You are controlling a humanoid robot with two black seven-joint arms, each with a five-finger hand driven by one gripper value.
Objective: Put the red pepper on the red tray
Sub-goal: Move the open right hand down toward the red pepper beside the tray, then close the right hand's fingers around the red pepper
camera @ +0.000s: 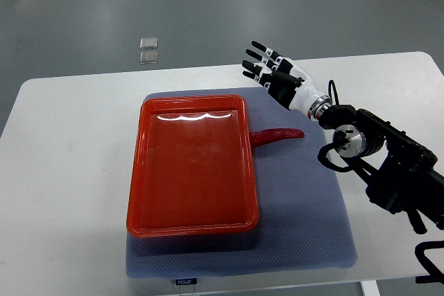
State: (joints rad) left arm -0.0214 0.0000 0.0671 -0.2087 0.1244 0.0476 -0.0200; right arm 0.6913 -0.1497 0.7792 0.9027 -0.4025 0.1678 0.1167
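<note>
Table [69, 143]: white top, seen from steeply above; grey floor beyond its far edge.
Floor plates [148, 49]: two small square pieces, one behind the other, on the floor past the table.
Mat [312, 220]: blue-grey, lying on the table under the tray and pepper.
Red tray [135, 178]: rectangular, glossy, empty, resting on the mat's left part.
Red pepper [277, 134]: long and slim, lying on the mat just outside the tray's right rim, its stem end touching or nearly touching the rim; tip points right.
Right hand [272, 71]: black-and-white, fingers spread and holding nothing, raised beyond the pepper and apart from it.
Right arm [388, 164]: black, entering from the right edge.
</note>
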